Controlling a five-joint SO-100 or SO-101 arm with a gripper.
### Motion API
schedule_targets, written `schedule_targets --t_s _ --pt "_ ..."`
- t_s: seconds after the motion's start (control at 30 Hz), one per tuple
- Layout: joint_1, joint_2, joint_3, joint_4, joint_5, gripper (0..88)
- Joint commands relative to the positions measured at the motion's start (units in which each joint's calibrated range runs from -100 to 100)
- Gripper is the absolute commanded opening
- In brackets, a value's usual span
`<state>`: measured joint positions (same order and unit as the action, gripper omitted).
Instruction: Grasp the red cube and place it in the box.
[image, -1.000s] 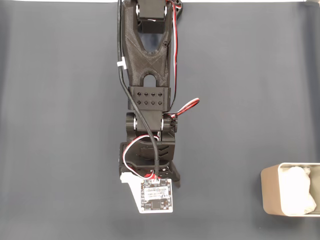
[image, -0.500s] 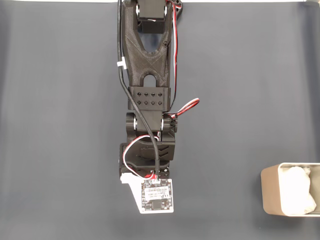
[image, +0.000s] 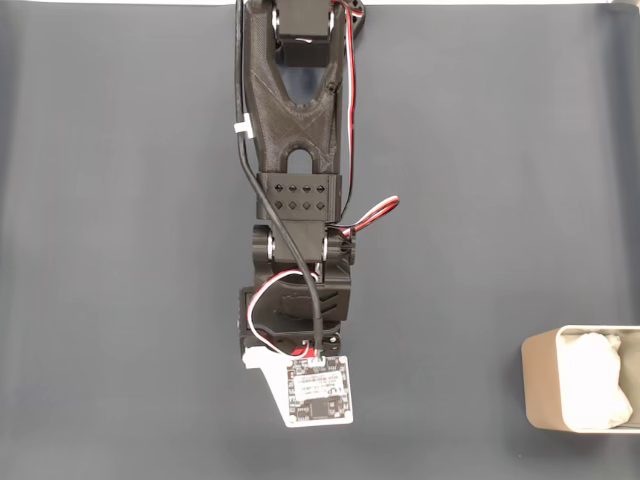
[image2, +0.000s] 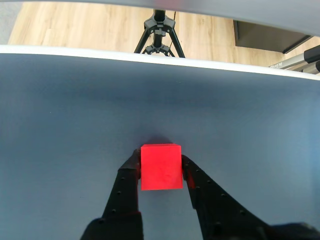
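In the wrist view the hand is clamped on the red cube, one finger against each side face, w/ the cube right at the tips, not deep in the grip. The cube looks to sit on or just above the dark bench; can't tell which, though a thin shadow hugs its far edge. In the fixed view the arm reaches down the middle of the frame and covers the cube, w/ a small circuit board at its low end. The box is well apart, at the lower right edge of that view, partly cut off, white padding showing inside. Main risk, as I judge it: a tip-only pinch on smooth matte faces, so the cube could twist or slide out during the lift or the sideways swing, esp. w/ a jerky start. Second risk: the box is thin-walled and prob. light, so a low carry could clip the near wall and shove it, or drop the cube onto the rim and bounce it out. Padding may also stop the cube settling flat. Box at the frame edge makes aim harder to check.
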<state>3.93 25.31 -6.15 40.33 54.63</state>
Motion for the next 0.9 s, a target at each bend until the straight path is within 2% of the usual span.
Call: schedule_targets --t_s 0.0,0.43,0.87 --pt "-0.9 -0.2 -3.4 0.2 0.6 11.2" --pt "-1.0 -0.2 -7.9 3.6 -0.1 9.8" --pt "-1.7 -3.5 -17.8 9.4 -3.3 7.4"
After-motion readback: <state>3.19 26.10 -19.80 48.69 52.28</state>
